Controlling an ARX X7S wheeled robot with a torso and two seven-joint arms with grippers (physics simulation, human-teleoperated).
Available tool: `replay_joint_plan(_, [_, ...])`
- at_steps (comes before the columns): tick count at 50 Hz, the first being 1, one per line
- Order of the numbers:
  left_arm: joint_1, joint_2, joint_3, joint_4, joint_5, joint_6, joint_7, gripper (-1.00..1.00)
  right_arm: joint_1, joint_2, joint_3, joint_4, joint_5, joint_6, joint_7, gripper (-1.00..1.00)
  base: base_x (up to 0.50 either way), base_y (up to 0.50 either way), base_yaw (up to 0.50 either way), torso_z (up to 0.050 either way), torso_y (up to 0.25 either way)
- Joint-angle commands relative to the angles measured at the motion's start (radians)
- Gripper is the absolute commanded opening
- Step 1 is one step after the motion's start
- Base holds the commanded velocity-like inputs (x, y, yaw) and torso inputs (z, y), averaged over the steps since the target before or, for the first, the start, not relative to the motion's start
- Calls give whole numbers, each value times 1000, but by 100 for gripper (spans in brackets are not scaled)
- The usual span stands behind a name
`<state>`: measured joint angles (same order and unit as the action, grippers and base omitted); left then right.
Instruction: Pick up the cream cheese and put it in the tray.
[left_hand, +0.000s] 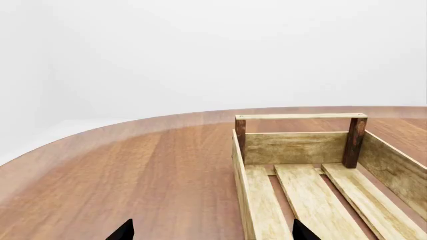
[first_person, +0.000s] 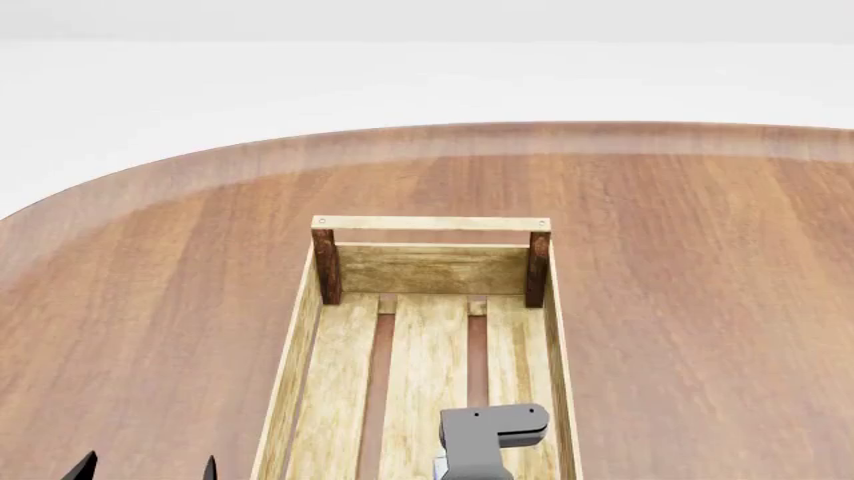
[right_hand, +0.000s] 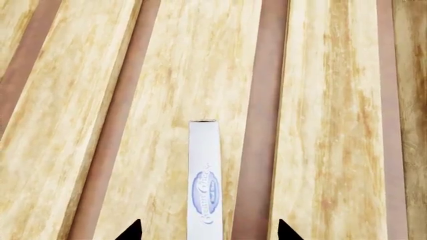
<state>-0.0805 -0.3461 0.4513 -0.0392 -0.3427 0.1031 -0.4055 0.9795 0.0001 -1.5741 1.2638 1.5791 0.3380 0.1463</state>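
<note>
The cream cheese (right_hand: 204, 170), a thin white box with a blue oval logo, stands on its narrow edge on the middle slat of the tray (right_hand: 333, 125). My right gripper (right_hand: 208, 230) is open directly over it, with each dark fingertip well clear of the box's sides. In the head view the grey right arm (first_person: 487, 435) hangs inside the tray (first_person: 430, 223) near its front end and hides the cream cheese. My left gripper (left_hand: 212, 231) is open and holds nothing; it hovers over the table just left of the tray (left_hand: 293, 147), and its tips show at the head view's lower left (first_person: 147, 467).
The long slatted crate lies lengthwise on a round reddish-brown wooden table (first_person: 694, 250). Dark corner posts (first_person: 327, 266) carry a top rail at the crate's far end. Beyond the table's curved edge is a plain white floor.
</note>
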Motion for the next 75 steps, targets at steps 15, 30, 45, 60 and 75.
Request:
replay_joint_plan(15, [9,-8,6,22,23,11,-20,100,-33,0,1,-5,-3,-70,-27,100,0,0,0,0,0])
replay_joint_plan(30, [15,-18,-3,77,23,-3,-49,100,-34,0,9,-22,-32,-141,-23,100,0,0,0,0,0])
replay_joint_plan(45, [18,-27,-1,116,18,-15,-57,100,-20,0,11,-34,-60,-205,9,100,0,0,0,0,0])
replay_joint_plan(60, [24,-41,-1,159,1,-42,-63,100,-10,0,19,-84,-133,-318,71,100,0,0,0,0,0])
replay_joint_plan(75, [19,-97,-46,344,-71,-159,-121,100,-53,1,27,-100,-236,-564,135,100,0,0,0,0,0])
